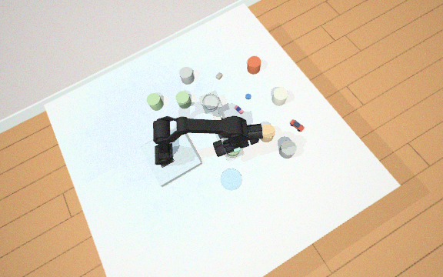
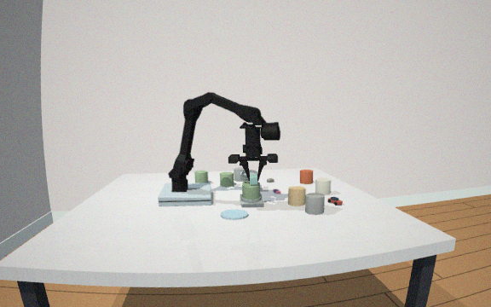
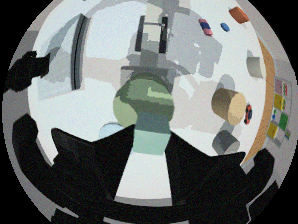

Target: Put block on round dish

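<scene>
My gripper [image 1: 237, 149] [image 2: 253, 180] [image 3: 150, 131] points down and is shut on a pale teal block [image 2: 253, 178] [image 3: 150, 142]. It hangs low over the green cup [image 1: 231, 154] [image 2: 251, 192] [image 3: 143, 95] on the balance's near end. The exact gap between block and cup is unclear. The far end has an empty ring [image 1: 202, 101]. Two more green cups [image 1: 154, 101] [image 1: 183, 99] [image 2: 201, 176] [image 2: 227, 179] stand on the table at the back left. The light blue round dish [image 1: 231, 179] [image 2: 234, 214] [image 3: 109, 131] is bare, in front of the balance.
A tan cup [image 1: 268, 131] [image 2: 297, 196] and a grey cup [image 1: 287, 149] [image 2: 314, 204] stand right of the balance. A cream cup [image 1: 279, 96], an orange cup [image 1: 254, 65], another grey cup [image 1: 186, 75] and a red toy car [image 1: 297, 125] lie farther out.
</scene>
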Motion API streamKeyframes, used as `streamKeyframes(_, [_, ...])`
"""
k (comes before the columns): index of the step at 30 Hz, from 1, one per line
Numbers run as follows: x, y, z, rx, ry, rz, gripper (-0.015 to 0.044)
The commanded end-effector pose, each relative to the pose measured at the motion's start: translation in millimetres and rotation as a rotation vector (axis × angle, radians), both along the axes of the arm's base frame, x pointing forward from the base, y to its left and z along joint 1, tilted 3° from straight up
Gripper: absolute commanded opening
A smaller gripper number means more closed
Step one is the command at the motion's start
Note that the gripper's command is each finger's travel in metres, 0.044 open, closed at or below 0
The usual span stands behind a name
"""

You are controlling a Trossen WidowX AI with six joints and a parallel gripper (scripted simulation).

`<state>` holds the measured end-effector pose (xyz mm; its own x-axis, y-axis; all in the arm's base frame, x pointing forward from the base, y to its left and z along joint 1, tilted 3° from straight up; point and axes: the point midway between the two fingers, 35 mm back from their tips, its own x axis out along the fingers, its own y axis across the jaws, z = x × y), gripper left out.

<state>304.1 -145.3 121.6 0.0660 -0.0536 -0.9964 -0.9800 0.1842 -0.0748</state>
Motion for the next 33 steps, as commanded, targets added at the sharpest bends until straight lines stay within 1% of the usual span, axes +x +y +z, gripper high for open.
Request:
streamKeyframes(1, [-7, -10, -3, 0.001, -0.002, 0.009, 0.0])
streamKeyframes(21, [-54, -68, -21, -0.01, 0.014, 0.051, 0.0])
streamKeyframes(33, [-84, -92, -31, -0.014, 0.025, 0.077, 0.0])
